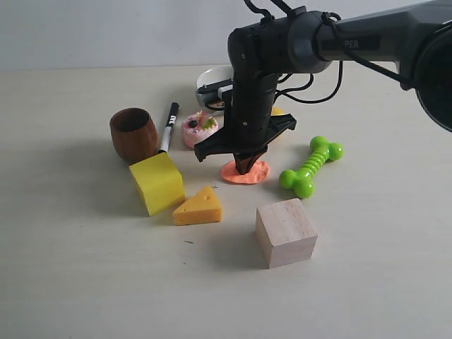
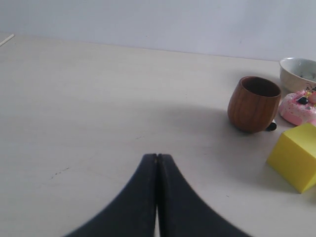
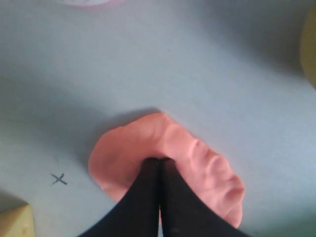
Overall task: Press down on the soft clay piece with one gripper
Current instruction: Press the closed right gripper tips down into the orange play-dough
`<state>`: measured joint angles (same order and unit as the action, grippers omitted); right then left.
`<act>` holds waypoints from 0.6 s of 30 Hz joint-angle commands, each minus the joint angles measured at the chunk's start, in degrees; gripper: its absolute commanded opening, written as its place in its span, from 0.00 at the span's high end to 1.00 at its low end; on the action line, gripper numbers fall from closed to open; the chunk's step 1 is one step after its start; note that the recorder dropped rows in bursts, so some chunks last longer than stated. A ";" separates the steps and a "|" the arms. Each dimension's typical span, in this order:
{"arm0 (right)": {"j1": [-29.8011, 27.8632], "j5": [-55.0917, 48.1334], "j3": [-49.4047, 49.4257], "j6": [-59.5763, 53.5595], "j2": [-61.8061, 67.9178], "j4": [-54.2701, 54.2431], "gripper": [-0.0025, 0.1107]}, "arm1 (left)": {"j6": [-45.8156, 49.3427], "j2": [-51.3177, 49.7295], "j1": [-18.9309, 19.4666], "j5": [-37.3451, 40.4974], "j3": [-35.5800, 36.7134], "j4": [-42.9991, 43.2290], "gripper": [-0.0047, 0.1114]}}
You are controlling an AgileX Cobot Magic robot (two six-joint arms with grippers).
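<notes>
The soft clay piece lies flat on the table, salmon-orange and lumpy, between the cheese wedge and the green bone toy. My right gripper points straight down, shut, with its closed tip touching the middle of the clay and dented ridges showing beside it. Nothing is held between its fingers. My left gripper is shut and empty, raised over bare table far from the clay, and does not show in the exterior view.
Around the clay stand a pink toy cake, brown wooden cup, black marker, yellow block, cheese wedge, green bone toy, wooden cube and a white bowl behind the arm.
</notes>
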<state>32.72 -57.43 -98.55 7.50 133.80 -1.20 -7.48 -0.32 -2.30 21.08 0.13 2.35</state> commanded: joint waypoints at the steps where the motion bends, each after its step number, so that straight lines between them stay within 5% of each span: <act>1: -0.05 1.04 1.58 0.01 4.40 1.20 0.98 | -0.12 0.32 -0.43 -0.43 -0.13 -0.21 0.96; 18: -0.05 -0.80 1.47 0.01 3.54 1.20 0.98 | -0.12 0.32 -0.43 -0.43 -0.13 -0.21 0.96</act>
<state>32.72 -57.64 -98.55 7.50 133.91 -1.20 -7.48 -0.32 -2.30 21.08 0.13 2.35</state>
